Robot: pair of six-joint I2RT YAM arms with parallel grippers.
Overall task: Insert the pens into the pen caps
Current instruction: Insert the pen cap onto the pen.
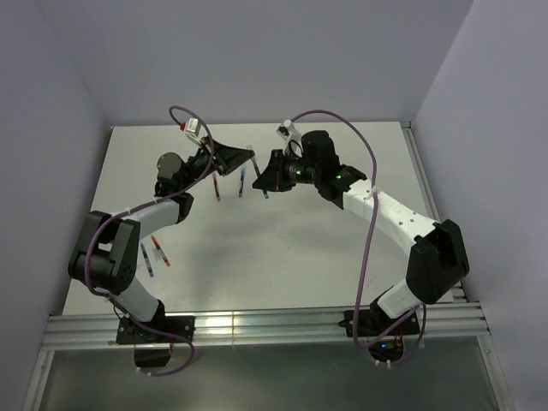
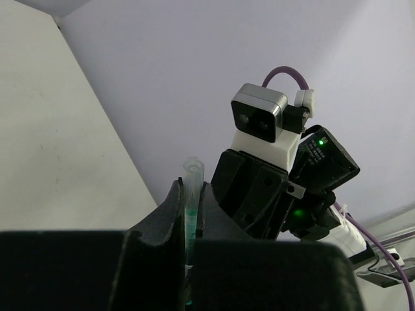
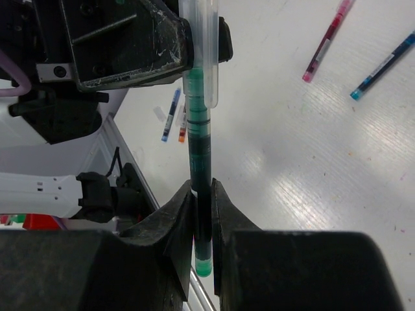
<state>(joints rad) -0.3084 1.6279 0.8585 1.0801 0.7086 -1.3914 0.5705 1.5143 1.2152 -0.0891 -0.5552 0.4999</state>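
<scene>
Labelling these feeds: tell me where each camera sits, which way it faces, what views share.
Top external: above, behind the bases, looking down at the table; both arms show.
Left wrist: on the left arm, facing wall and right arm; left hand shut on the clear cap.
Right wrist: on the right arm, facing the table; right hand shut on the green pen.
Both wrist views share pen and cap.

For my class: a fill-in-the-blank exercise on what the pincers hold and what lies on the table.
The right pincer is shut on a pen with a ___ body.
The left pincer holds the pen cap at the tip of the pen in the ___ pincer.
On the table, the loose pen beside the red pen is ___.
Missing words: green; right; blue.
</scene>
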